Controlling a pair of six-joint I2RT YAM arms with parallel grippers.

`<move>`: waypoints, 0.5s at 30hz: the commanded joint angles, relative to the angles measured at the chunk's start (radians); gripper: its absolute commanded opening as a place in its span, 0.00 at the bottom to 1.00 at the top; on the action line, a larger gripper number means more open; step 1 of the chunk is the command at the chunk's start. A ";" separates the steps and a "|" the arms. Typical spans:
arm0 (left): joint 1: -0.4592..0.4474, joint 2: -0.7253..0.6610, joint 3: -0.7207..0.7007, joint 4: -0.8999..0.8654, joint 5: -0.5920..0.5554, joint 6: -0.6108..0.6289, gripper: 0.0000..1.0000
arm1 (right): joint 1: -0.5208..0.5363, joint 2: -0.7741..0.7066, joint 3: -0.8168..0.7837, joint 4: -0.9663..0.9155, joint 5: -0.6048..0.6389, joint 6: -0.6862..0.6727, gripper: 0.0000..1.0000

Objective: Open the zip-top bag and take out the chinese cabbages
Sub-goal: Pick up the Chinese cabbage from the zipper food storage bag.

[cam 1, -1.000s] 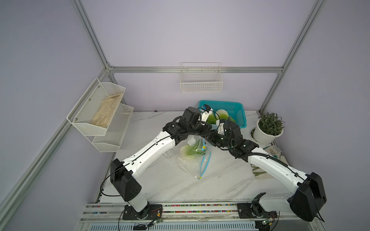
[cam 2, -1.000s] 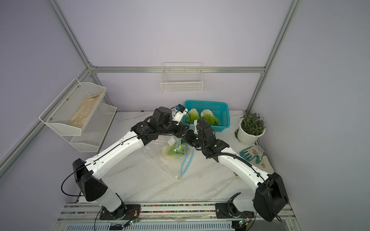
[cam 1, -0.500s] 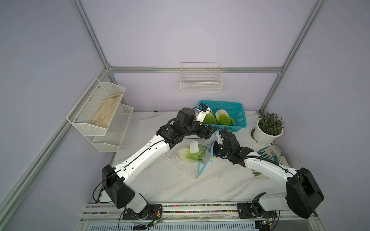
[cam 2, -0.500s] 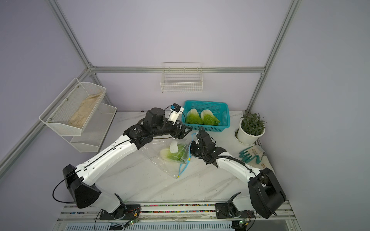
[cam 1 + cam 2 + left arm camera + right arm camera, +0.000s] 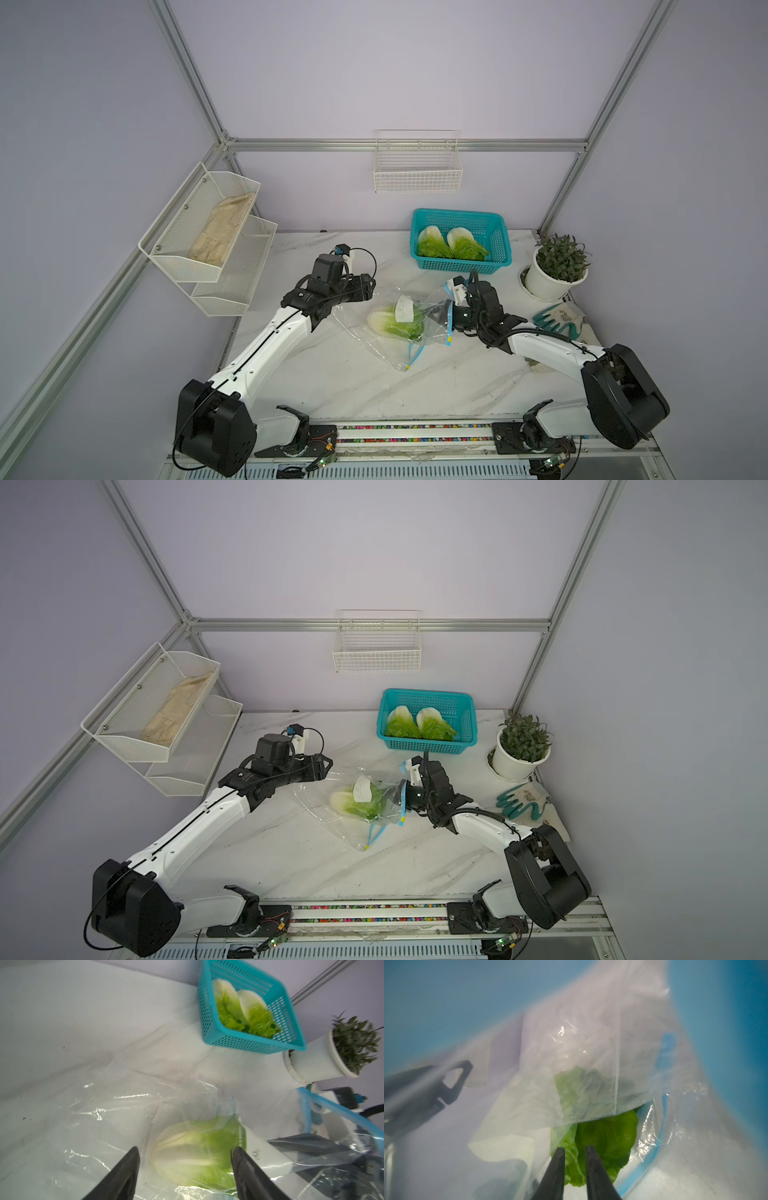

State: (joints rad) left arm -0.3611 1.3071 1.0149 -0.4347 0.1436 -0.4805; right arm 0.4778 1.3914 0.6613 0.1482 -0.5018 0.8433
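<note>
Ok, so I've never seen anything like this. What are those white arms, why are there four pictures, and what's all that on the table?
These are two robot arms, the left arm and the right arm, standing at the table's near edge. Each ends in a two-fingered pincer. Two pictures look down from two cameras overhead. The other two come from small cameras on the wrists.

On the marble table lies a clear zip bag with one cabbage inside. Two more cabbages sit in the teal basket. A potted plant and a glove are off to the side.

The left pincer is open near the bag, holding nothing. The right pincer, nearly closed, pokes into the bag's mouth at the leaves. Whether it grips them is unclear.
</note>
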 commanded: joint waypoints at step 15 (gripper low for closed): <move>0.004 0.264 -0.125 0.152 0.112 -0.099 0.42 | 0.019 0.088 -0.027 0.094 -0.152 0.044 0.32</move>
State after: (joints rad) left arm -0.3603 1.5639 0.9344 -0.3485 0.2218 -0.5518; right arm 0.4812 1.4654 0.6273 0.2195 -0.6430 0.8722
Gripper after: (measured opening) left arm 0.431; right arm 0.311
